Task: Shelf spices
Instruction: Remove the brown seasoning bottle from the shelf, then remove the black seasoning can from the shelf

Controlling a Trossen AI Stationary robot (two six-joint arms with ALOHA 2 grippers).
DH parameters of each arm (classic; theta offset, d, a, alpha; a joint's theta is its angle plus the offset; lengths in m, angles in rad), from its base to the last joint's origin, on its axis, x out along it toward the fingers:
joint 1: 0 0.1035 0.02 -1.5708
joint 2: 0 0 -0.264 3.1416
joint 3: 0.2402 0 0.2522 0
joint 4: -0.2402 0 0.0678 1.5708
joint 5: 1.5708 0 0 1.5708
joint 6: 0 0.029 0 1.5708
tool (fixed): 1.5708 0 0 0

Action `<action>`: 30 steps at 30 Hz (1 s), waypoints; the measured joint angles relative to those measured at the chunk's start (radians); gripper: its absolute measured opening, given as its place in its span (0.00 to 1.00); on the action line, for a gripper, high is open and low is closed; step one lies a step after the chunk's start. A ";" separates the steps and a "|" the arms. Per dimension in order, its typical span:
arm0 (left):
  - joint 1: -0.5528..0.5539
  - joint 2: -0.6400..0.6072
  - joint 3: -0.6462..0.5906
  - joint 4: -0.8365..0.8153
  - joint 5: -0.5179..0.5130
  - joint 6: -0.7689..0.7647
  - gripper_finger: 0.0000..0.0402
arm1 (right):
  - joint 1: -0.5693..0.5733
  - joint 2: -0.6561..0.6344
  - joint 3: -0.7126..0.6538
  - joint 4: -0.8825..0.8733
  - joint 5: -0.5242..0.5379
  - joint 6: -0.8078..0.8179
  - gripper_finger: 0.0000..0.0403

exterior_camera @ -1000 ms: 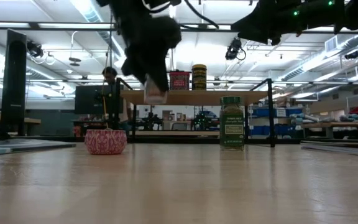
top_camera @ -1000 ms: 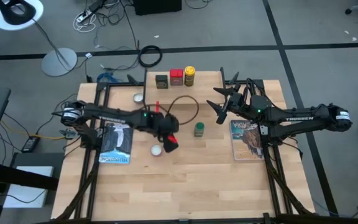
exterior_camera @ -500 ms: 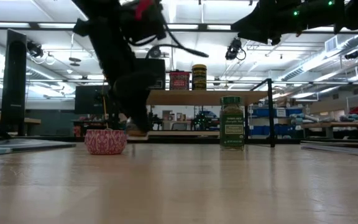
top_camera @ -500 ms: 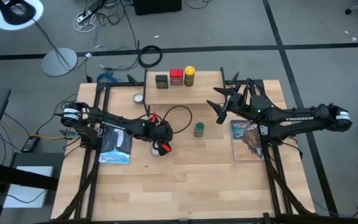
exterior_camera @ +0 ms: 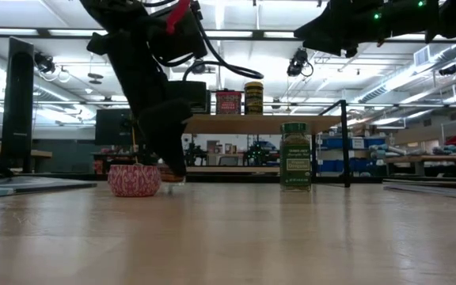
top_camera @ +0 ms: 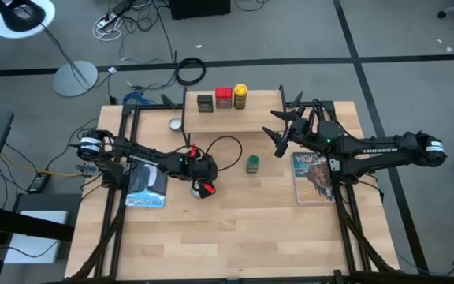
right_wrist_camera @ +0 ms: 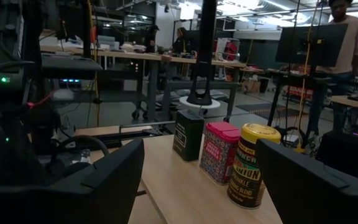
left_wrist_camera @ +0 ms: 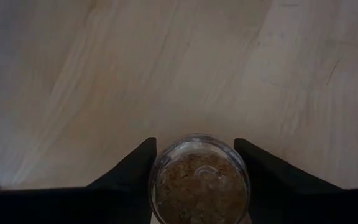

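The shelf (top_camera: 247, 117) stands at the table's far middle and carries the black tin (top_camera: 205, 102), the red tin (top_camera: 224, 97) and the yellow jar (top_camera: 240, 96). The green-capped jar (top_camera: 253, 163) stands upright on the tabletop. My left gripper (top_camera: 204, 188) points down at the table's left middle, shut on the small brownish jar (left_wrist_camera: 199, 183), right beside a pink-sided round tin (exterior_camera: 134, 180). My right gripper (top_camera: 278, 131) is open and empty, up in the air to the right of the shelf; its wrist view (right_wrist_camera: 197, 168) looks at the three containers on the shelf. My left gripper pinches the small brownish jar between its two fingers, one on each side of its round wall (left_wrist_camera: 158, 174). The fingers come from above, pointing down. The jar is upright, its base (exterior_camera: 172, 180) at the tabletop or just above it; I cannot tell which.
One flat book (top_camera: 146, 183) lies left of my left gripper, another (top_camera: 312, 175) under my right arm. A small silver disc (top_camera: 176, 124) lies left of the shelf. The near half of the tabletop (top_camera: 235, 237) is bare wood.
My left gripper has lowered the brownish jar almost straight down, from well above the table to tabletop height beside the pink tin. It has stayed shut on the jar.
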 joint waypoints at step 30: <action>0.094 -0.030 0.606 -0.581 -0.249 0.410 0.74 | 0.001 0.000 0.000 -0.006 -0.004 0.000 0.76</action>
